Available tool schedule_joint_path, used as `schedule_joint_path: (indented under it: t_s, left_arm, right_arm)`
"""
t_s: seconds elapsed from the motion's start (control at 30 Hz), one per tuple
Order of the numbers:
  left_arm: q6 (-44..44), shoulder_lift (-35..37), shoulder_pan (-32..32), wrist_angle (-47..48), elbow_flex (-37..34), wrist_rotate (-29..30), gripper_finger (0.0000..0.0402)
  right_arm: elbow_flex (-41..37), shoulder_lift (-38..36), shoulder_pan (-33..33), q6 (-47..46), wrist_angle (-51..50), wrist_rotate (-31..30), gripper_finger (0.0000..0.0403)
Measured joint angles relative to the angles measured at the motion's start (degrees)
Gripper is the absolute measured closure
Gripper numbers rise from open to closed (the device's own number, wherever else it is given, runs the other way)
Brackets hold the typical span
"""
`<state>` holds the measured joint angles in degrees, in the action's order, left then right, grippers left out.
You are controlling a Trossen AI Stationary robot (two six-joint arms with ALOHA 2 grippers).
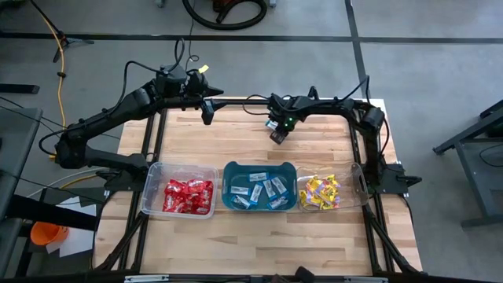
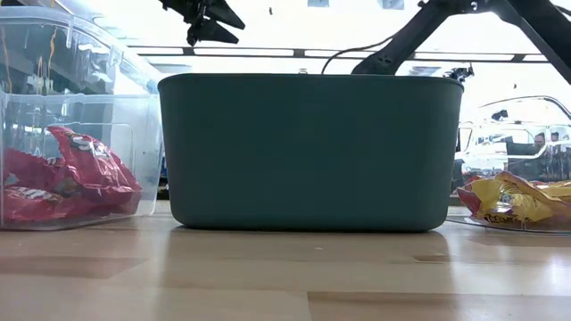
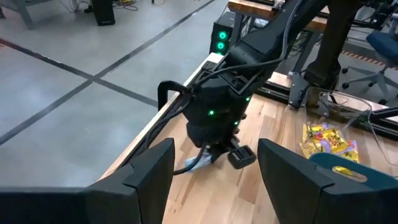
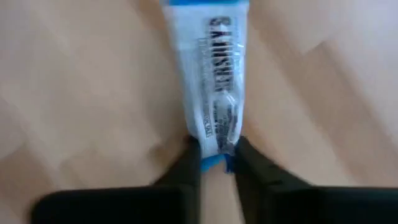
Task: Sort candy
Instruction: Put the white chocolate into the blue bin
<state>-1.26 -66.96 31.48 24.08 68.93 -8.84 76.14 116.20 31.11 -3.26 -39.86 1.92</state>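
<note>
One blue-and-white candy packet (image 4: 214,74) is in my right gripper (image 4: 214,163), which is shut on it above the far middle of the table (image 1: 277,134). In the left wrist view the packet (image 3: 194,163) sticks out under that gripper, close to the wood. My left gripper (image 3: 214,180) is open and holds nothing; it hovers high over the far left of the table (image 1: 208,110), facing the right arm. Red packets (image 1: 189,196) lie in the left clear bin, blue-and-white ones (image 1: 259,189) in the teal tub, yellow ones (image 1: 321,192) in the right clear bin. My right gripper pinches the blue-and-white packet by its near end (image 4: 214,149) between the two fingertips (image 4: 186,165). The packet sticks out sideways from the fingers, across their line. Whether its far end touches the table, I cannot tell.
The three containers stand in a row across the table's middle: clear bin (image 1: 153,177), teal tub (image 1: 259,167), clear bin (image 1: 355,185). The tub's wall (image 2: 308,152) fills the middle of the low view. Bare wood lies behind and in front of the row.
</note>
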Motion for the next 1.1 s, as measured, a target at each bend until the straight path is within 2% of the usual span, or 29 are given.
schedule_joint_path:
  t_s: [0.07,0.2,0.3,0.4,0.5,0.57,0.67,0.73,0.8,0.9,1.0,1.1]
  left_arm:
    - [-0.4,0.0,0.0,0.0,0.0,-0.1,0.0183]
    - [-4.6,0.0,-0.1,-0.7,0.0,-4.5,0.0183]
    - [-7.6,0.0,-0.9,-3.3,0.0,-8.9,0.0183]
    - [-9.5,0.0,-3.4,-8.0,0.0,-9.4,0.0183]
    - [-10.8,-0.6,-7.4,-13.8,0.0,-8.7,0.0183]
    - [-12.2,-1.6,-10.2,-16.9,0.0,-8.5,0.0183]
    - [-13.8,-3.6,-15.3,-21.3,0.0,-5.8,0.0183]
    - [-14.9,-5.4,-18.7,-23.5,0.0,-3.1,0.0183]
    - [-15.9,-7.4,-22.3,-25.8,-0.1,-0.3,0.0183]
    - [-18.6,-9.8,-27.2,-28.0,-0.1,4.8,0.0183]
    - [-22.2,-10.6,-31.3,-28.1,-0.1,9.4,0.0183]
    - [-23.5,-9.1,-33.9,-28.1,-0.1,12.8,0.0183]
  right_arm:
    - [-0.3,-0.6,0.0,0.6,-0.4,1.3,0.0381]
    - [-0.8,-3.1,-0.1,0.8,-2.0,2.0,0.0394]
    - [-0.7,-8.0,-0.2,2.4,-4.2,2.1,0.0398]
    - [-1.7,-14.9,-0.4,4.7,-6.8,3.8,0.0401]
    - [-3.5,-23.8,-1.6,5.1,-6.5,9.1,0.0402]
    - [-5.4,-30.0,-3.7,6.2,-5.9,15.9,0.0402]
    - [-9.2,-37.7,-8.5,4.6,-4.0,24.4,0.0402]
    - [-12.5,-41.8,-12.8,1.8,-1.3,27.2,0.0402]
    - [-17.2,-44.4,-17.9,-1.7,3.5,26.8,0.0402]
    - [-24.0,-45.8,-25.7,-7.8,16.5,23.1,0.0402]
    - [-27.8,-44.7,-31.5,-11.1,24.2,14.7,0.0402]
    - [-28.3,-43.3,-34.1,-13.5,24.7,7.6,0.0402]
